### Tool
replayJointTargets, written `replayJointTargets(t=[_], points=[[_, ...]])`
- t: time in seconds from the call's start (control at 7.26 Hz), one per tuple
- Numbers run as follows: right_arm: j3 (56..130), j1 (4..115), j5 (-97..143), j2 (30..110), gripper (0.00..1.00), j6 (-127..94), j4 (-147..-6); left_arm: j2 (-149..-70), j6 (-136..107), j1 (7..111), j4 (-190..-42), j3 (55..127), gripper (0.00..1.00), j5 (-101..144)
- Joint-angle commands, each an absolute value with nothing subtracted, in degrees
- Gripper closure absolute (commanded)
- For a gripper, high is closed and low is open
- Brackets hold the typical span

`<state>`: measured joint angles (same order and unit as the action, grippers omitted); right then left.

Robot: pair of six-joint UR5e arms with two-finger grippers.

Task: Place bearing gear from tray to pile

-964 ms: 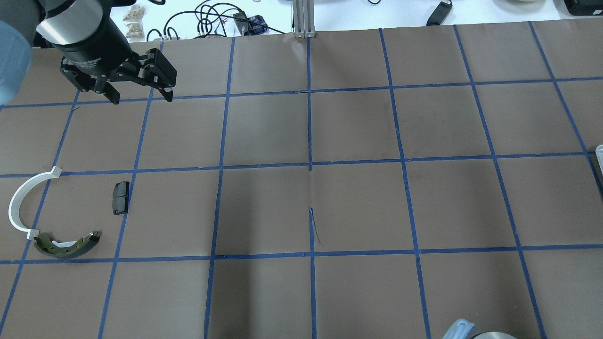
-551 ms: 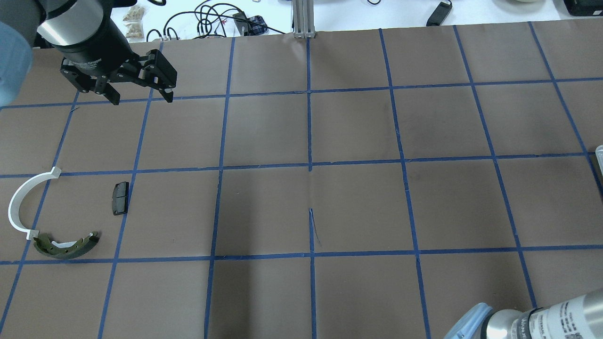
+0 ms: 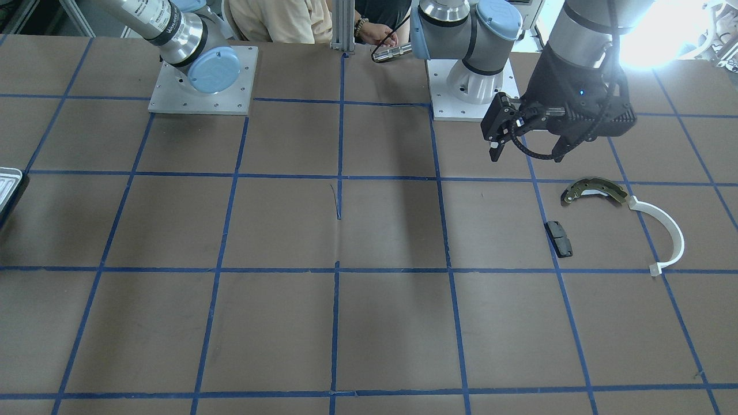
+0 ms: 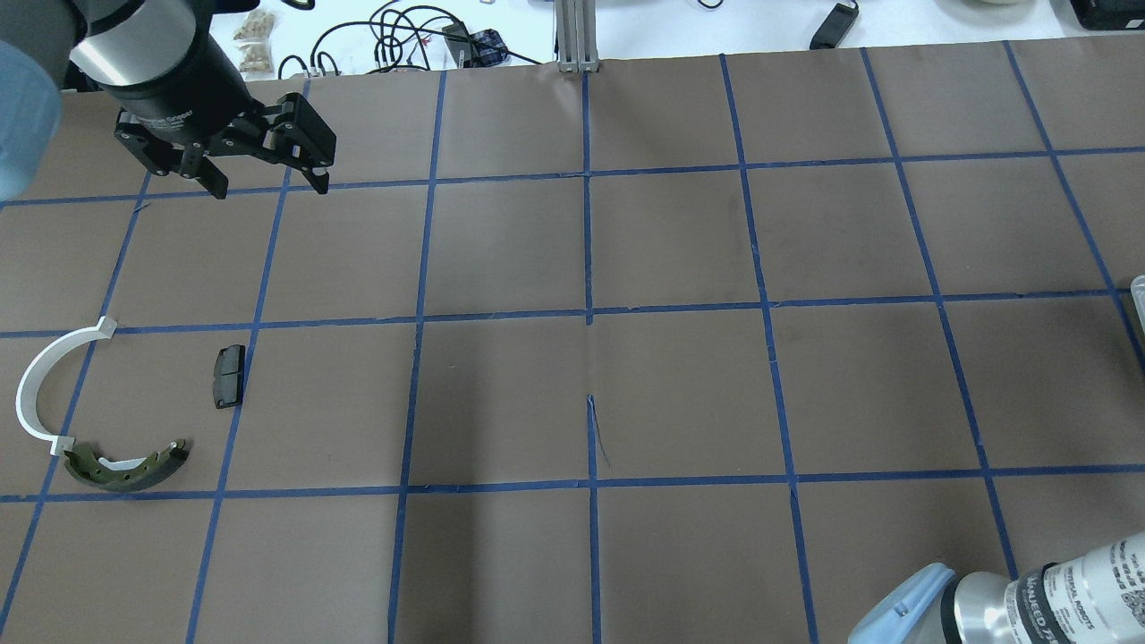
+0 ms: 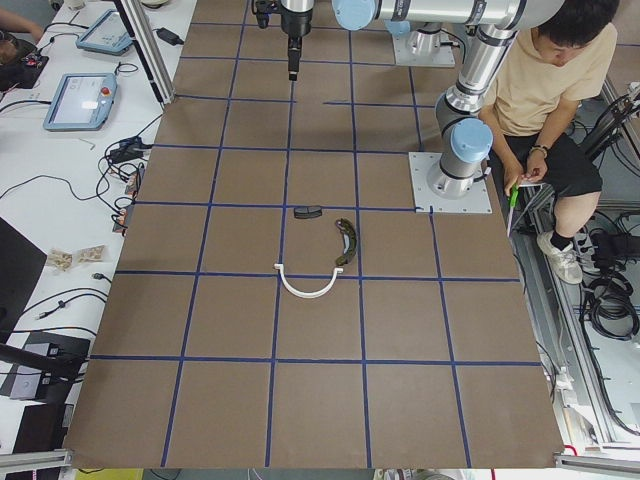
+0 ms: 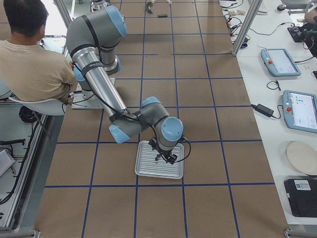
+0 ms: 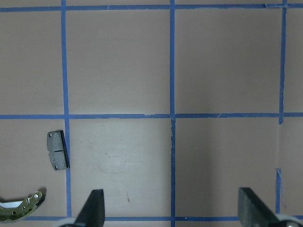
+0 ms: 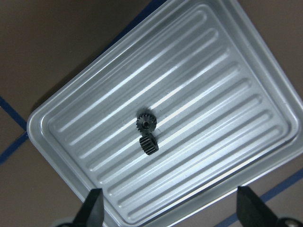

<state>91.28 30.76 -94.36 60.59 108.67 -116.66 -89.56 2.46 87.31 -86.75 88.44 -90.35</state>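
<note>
The silvery ridged tray (image 8: 246, 61) fills the right wrist view, and its edge shows in the front view (image 3: 8, 185). Two small black gears (image 8: 147, 134) lie close together at its middle, one flat and one on its side. My right gripper (image 8: 171, 212) hangs open above the tray, empty, with the gears ahead of the gap between its fingers. The pile lies far off: a bronze brake shoe (image 4: 125, 465), a white arc (image 4: 40, 385) and a black pad (image 4: 228, 376). My left gripper (image 4: 268, 186) is open and empty, well behind the pile.
The brown table top has a blue tape grid. Cables and small items lie past its far edge (image 4: 402, 36). A seated person (image 5: 545, 90) is beside the robot's bases. The right arm's elbow (image 4: 1011, 599) shows at the overhead view's lower right.
The right arm has come further into the overhead view at the lower right. The left arm and the pile have not moved.
</note>
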Motion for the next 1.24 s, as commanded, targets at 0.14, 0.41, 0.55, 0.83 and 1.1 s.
replayJointTargets(t=[0.14,0.41,0.55,0.83,1.1], points=[[96.58,30.06,-92.73,60.55,0.12,110.92,-125.42,-89.56,2.46,87.36,-86.84,88.42,0.0,-90.44],[98.26,30.06,-90.35,60.73,0.15,110.92,-125.68,-89.56,2.46,87.28,-86.84,88.42,0.0,-90.44],[98.35,30.06,-90.35,60.65,0.15,111.18,-125.68,-89.56,2.46,87.36,-86.75,88.42,0.0,-90.44],[98.44,30.06,-90.35,60.56,0.37,111.44,-125.68,-89.56,2.46,87.36,-86.84,88.5,0.0,-90.44],[98.35,30.06,-90.53,60.56,0.88,111.18,-125.68,-89.47,2.46,87.36,-86.84,88.59,0.0,-90.44]])
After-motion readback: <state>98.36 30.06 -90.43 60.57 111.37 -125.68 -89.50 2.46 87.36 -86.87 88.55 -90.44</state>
